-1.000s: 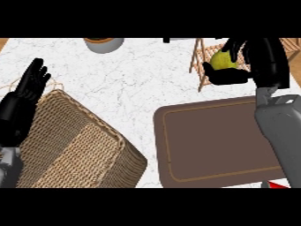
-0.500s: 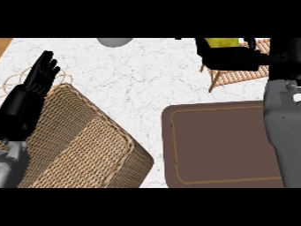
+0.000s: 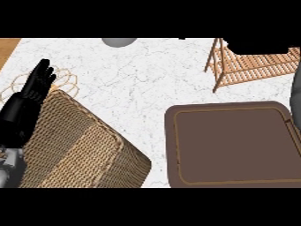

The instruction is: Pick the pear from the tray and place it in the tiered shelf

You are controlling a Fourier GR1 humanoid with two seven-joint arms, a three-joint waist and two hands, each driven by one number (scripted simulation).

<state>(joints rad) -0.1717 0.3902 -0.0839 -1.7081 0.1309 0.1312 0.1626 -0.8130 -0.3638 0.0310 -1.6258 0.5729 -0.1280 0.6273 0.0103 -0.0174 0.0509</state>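
1. Step (judged): placing phase. No pear shows on the tray [image 3: 172, 145]. The pear isn't visible anywhere in head view, and is prob. hidden by the R hand.
2. R hand [image 3: 260, 46]: a dark mass at the top edge, over the tiered shelf [image 3: 250, 68]. Cannot tell whether it's open or closed, or what it holds.
3. L hand [image 3: 29, 99]: open, fingers straight, holding nothing. It rests at the left edge, beside the wicker basket [image 3: 74, 145].
4. Next move needs: pear set on a tier, then release and w/draw w/o knocking the frame.
5. Brands/labels/writing: none legible on the counter [image 3: 146, 84] or items.
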